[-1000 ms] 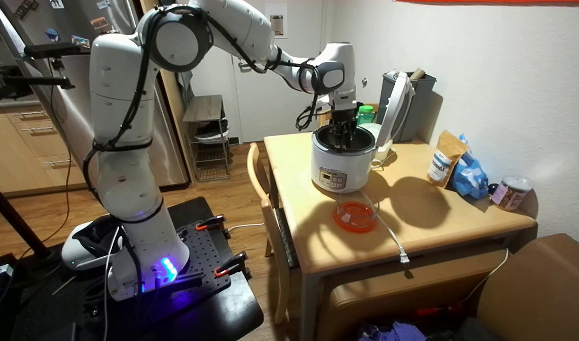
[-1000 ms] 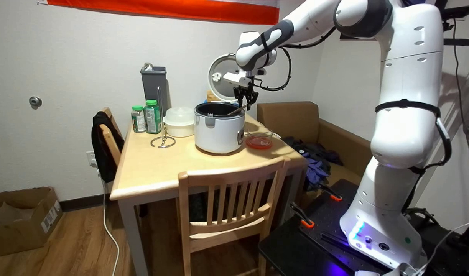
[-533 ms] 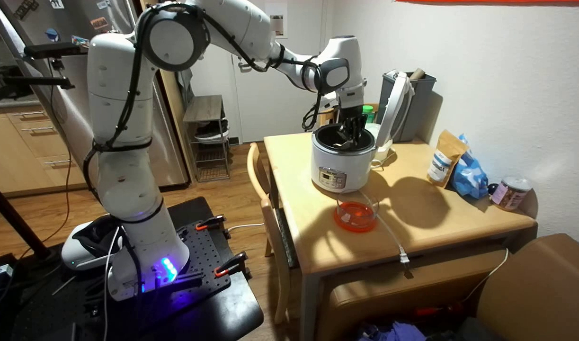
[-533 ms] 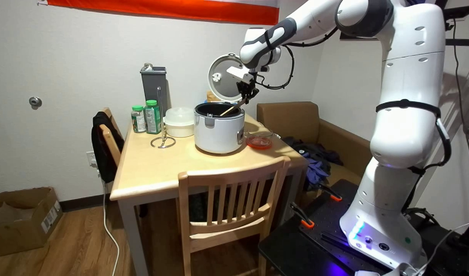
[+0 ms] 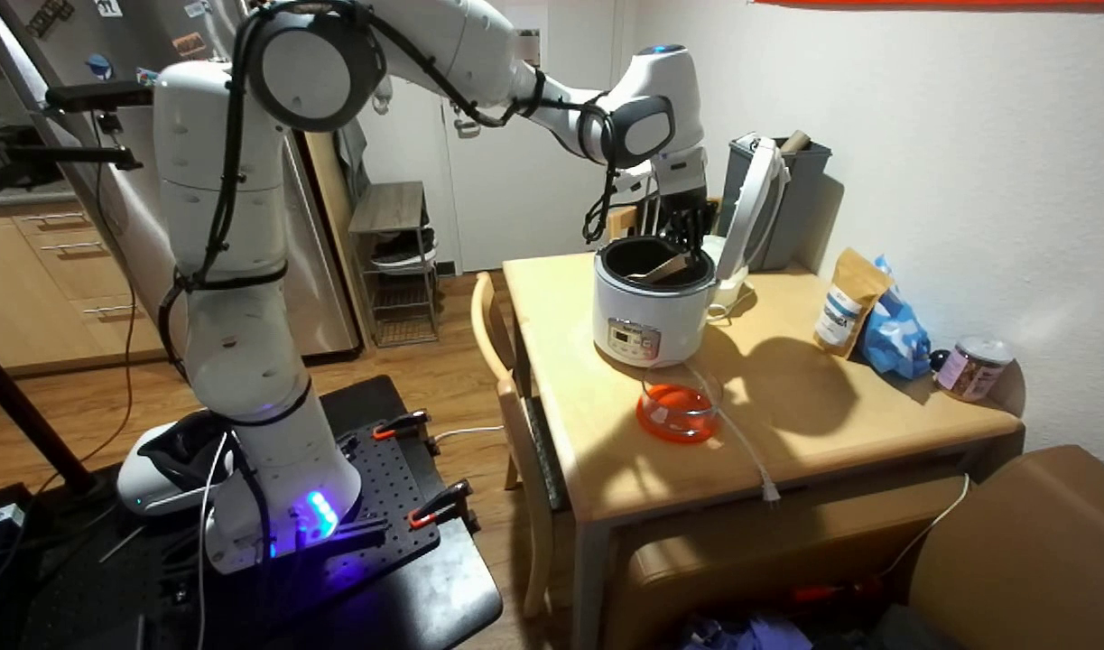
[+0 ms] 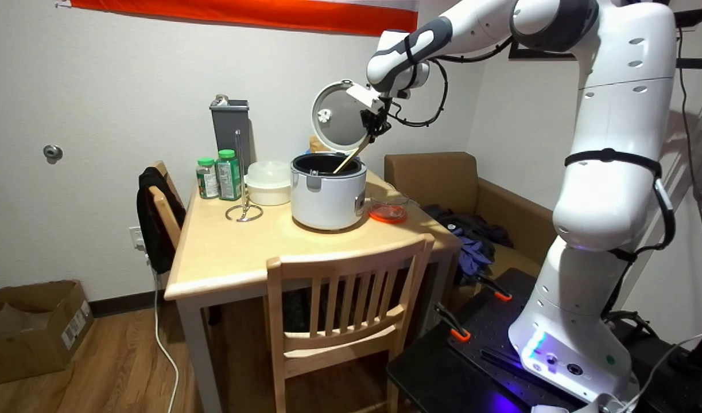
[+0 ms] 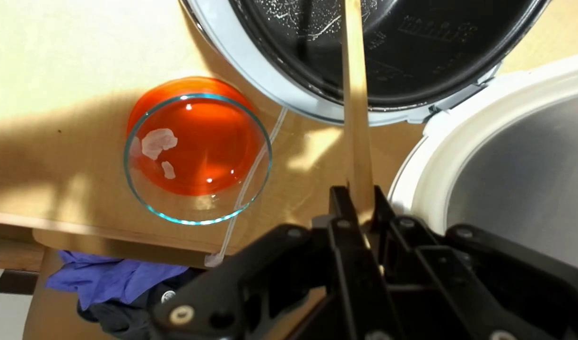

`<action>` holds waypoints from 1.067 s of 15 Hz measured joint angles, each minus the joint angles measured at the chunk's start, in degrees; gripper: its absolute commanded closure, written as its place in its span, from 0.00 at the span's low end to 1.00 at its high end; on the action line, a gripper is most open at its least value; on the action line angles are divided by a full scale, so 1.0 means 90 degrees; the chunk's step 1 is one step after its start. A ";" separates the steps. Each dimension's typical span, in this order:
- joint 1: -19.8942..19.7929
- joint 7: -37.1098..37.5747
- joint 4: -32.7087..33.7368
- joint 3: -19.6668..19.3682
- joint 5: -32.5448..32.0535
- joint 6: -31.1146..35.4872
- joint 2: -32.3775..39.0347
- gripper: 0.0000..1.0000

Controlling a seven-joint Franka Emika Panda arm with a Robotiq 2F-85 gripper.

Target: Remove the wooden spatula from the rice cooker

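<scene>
The white rice cooker (image 5: pixel 669 332) stands on the table with its lid (image 5: pixel 752 212) raised; it shows in both exterior views (image 6: pixel 328 201). In the wrist view its rim (image 7: pixel 296 92) and dark inner pot are at the top. My gripper (image 7: pixel 358 200) is shut on the end of the wooden spatula (image 7: pixel 356 89). In an exterior view the gripper (image 6: pixel 375 133) is above the cooker's rim, beside the open lid. The spatula (image 6: pixel 352 156) slants down from it into the pot. In an exterior view its lower part (image 5: pixel 667 269) shows inside the pot opening; its lower tip is hard to make out.
A glass bowl with an orange-red base (image 5: pixel 681 415) stands close in front of the cooker, with a white cord (image 5: pixel 746 442) beside it. A metal stand (image 6: pixel 241 186), a white lidded container (image 6: pixel 268 182) and green-capped bottles (image 6: pixel 229 175) stand near the cooker. A chair (image 6: pixel 351 258) is at the table's edge.
My gripper has risen out of the pot opening and shifted toward the lid side, tilting as it goes. The spatula has come up with it, and more of it shows above the rim.
</scene>
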 measured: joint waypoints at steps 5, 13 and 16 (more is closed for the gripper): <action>0.0000 0.0102 -0.0001 -0.0013 -0.0039 0.0081 -0.0301 0.97; -0.0031 0.0620 -0.0183 -0.0024 -0.0822 -0.0160 -0.1683 0.97; -0.0134 0.0731 -0.0463 0.0011 -0.0852 -0.0551 -0.2204 0.97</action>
